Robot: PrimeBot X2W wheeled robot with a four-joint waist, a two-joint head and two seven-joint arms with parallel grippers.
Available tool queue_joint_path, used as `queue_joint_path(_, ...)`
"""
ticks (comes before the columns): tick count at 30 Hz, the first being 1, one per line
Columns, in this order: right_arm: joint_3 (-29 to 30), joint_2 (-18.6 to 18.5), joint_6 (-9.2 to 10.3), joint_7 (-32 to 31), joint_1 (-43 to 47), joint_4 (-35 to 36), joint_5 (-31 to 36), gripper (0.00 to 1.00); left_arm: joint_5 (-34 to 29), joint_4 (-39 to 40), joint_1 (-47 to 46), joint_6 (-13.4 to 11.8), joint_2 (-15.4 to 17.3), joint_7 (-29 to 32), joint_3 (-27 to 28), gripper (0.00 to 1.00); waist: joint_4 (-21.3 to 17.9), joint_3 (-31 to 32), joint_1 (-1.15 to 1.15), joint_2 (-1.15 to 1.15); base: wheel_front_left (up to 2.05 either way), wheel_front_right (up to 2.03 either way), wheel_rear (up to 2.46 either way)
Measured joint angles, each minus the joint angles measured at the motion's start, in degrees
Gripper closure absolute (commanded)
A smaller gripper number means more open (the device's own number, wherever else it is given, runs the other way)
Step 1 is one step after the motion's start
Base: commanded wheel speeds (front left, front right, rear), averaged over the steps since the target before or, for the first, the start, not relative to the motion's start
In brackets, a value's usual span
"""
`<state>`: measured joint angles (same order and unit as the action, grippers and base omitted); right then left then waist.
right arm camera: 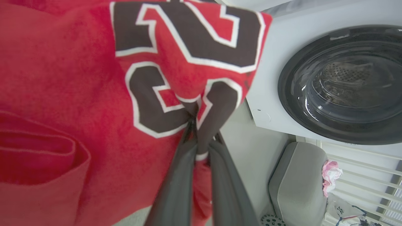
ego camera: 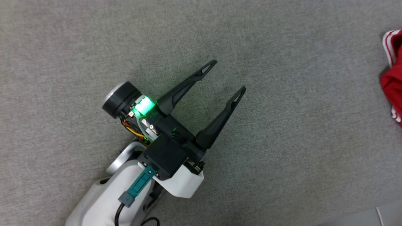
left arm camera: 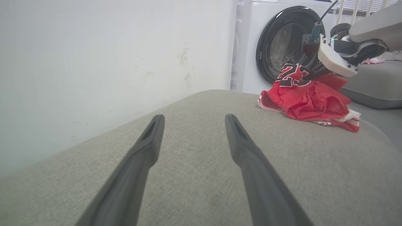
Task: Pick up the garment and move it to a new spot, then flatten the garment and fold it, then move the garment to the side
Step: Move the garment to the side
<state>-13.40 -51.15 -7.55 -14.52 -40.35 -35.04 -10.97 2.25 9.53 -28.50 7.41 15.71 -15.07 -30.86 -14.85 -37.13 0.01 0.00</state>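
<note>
Your left gripper (ego camera: pixel 228 75) hangs over the grey cushion (ego camera: pixel 298 163) with its fingers spread wide and nothing between them. The garment (left arm camera: pixel 309 97) sits in a crumpled red heap on the far right part of the cushion, well apart from that gripper. In the head view it shows at the right edge. Your right gripper (right arm camera: pixel 197 141) has its fingers pinched narrow on a fold of the garment, right at the black, white-edged numerals. That fold stands up above the heap, while the rest lies on the cushion. Behind the heap stands a white washer (left arm camera: pixel 248 47) with a dark round door. A pale wall (left arm camera: pixel 94 62) runs along the cushion's left side.
</note>
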Motion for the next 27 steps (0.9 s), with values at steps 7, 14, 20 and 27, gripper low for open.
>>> queue_joint_path(7, 3.6, 3.8, 0.01, 1.0, -2.1, -4.7, 3.7, 1.0, 0.0, 0.8, -0.8, -0.3, 0.4, 0.0, 0.7, 0.0, 0.9, -1.3, 0.0, 0.0, 0.0, 0.0, 0.0)
queue_joint_path(14, 6.3, 5.1, 0.0, 0.0, -2.0, -4.8, 7.8, 0.0, 0.4, -0.7, 0.1, -1.3, 0.2, 0.0, 1.5, 0.0, 2.0, 1.2, -0.01, 0.0, 0.0, 0.0, 0.0)
queue_joint_path(20, 8.5, 6.5, 0.01, -1.0, -1.7, 0.3, 9.6, 0.0, 1.6, -2.7, 2.2, -3.0, -0.9, 0.0, 3.6, 0.0, 2.8, 5.5, -0.01, 0.0, 0.0, 0.0, 0.0)
queue_joint_path(27, 9.1, 10.9, 0.01, -1.6, 1.5, 11.7, 7.1, 0.0, 3.4, -4.9, 7.5, -6.0, -1.6, 0.0, 8.9, 0.0, 3.9, 12.8, -0.01, 0.0, 0.0, 0.0, 0.0)
